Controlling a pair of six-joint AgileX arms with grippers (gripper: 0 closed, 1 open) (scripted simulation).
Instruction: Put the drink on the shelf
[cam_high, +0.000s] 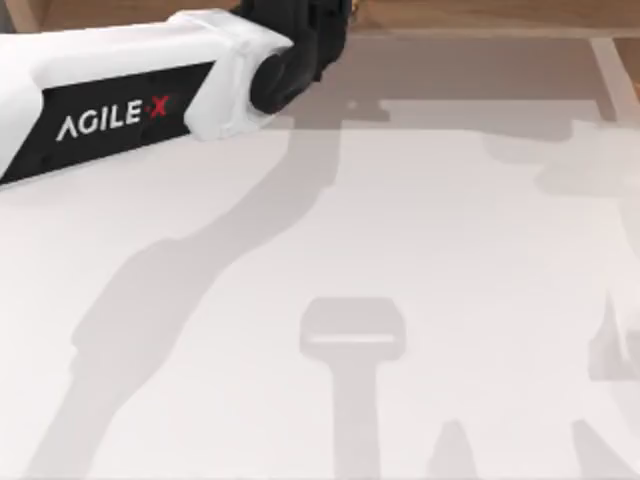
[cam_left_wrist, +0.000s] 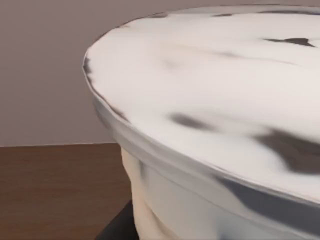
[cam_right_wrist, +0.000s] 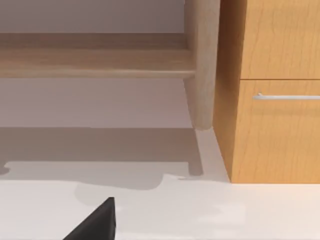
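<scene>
The drink (cam_left_wrist: 215, 100) sits very close in the left wrist view: a white round lid with dark smudges, with the clear cup wall and tan tea (cam_left_wrist: 145, 210) below it. My left arm (cam_high: 130, 100) reaches from the left to the far middle of the table, and its black wrist (cam_high: 295, 55) ends at the top view's far edge. How my left gripper stands around the cup is hidden. The shelf (cam_right_wrist: 100, 62) is a light tan board with a flat upright side board. A black part of my right gripper (cam_right_wrist: 95, 222) hangs low over the white table in front of it.
An orange-brown wooden cabinet (cam_right_wrist: 270, 100) with a silver drawer handle (cam_right_wrist: 285, 96) stands right beside the shelf's side board. Dark brown wood (cam_left_wrist: 55, 190) lies under the drink, with a grey wall behind. The white table (cam_high: 400, 240) carries only shadows.
</scene>
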